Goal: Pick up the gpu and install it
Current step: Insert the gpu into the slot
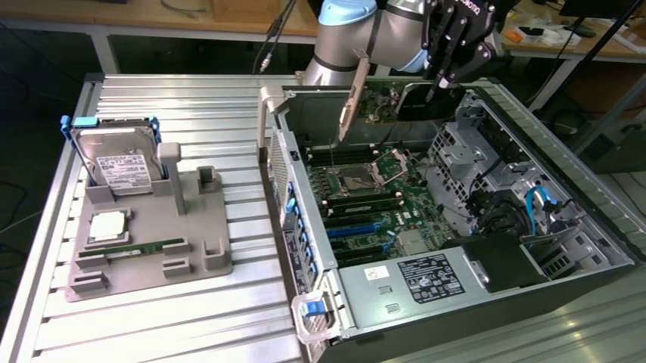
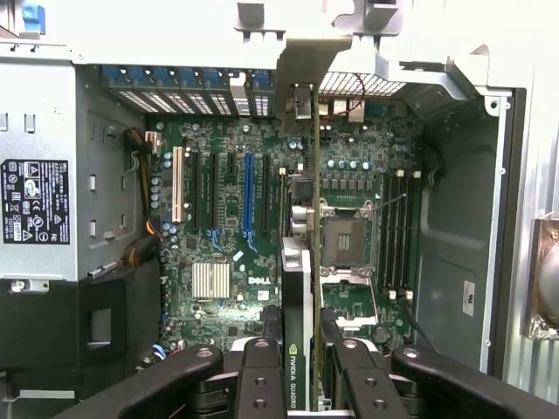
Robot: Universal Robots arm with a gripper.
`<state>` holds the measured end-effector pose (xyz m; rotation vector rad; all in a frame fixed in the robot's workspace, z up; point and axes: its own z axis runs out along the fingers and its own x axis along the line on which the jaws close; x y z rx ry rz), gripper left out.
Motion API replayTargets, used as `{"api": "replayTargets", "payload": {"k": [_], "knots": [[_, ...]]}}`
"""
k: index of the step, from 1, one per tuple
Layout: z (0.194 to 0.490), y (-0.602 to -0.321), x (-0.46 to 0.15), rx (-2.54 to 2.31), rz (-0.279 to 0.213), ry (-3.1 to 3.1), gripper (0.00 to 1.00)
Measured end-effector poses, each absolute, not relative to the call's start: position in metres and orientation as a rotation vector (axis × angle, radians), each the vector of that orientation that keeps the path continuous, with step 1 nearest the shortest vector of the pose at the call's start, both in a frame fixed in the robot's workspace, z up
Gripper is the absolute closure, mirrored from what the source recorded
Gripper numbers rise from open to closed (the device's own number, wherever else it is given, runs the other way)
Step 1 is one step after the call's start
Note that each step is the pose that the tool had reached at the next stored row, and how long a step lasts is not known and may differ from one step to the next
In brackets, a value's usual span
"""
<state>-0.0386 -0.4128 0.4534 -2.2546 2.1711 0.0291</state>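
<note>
The gpu (image 1: 419,104) is a black card with a silver bracket at one end. It hangs edge-down above the open computer case (image 1: 606,227), and my gripper (image 1: 436,85) is shut on its upper edge. In the wrist view the gpu (image 2: 297,297) runs edge-on between the fingers (image 2: 260,375) of my gripper (image 2: 301,349), with its bracket pointing at the case's slotted rear wall. Below it lies the green motherboard (image 2: 349,175). The card is lined up over the strip between the black expansion slot (image 2: 266,188) and the CPU socket (image 2: 345,240), and is still clear of the board.
A blue slot (image 2: 248,192) and a white slot (image 2: 178,183) lie beside the black one. In the case stand a drive cage (image 1: 474,151) and a labelled power supply (image 1: 424,276). On the exterior view's left, a grey fixture (image 1: 202,249) carries a hard drive (image 1: 119,159), a CPU (image 1: 109,227) and a memory stick (image 1: 136,248).
</note>
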Motion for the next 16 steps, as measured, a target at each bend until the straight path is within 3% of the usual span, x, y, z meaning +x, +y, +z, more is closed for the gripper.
{"api": "replayTargets", "payload": {"k": [16], "knots": [[0.439,-0.413,-0.039,-2.244,0.051,2.161,0.73]]}}
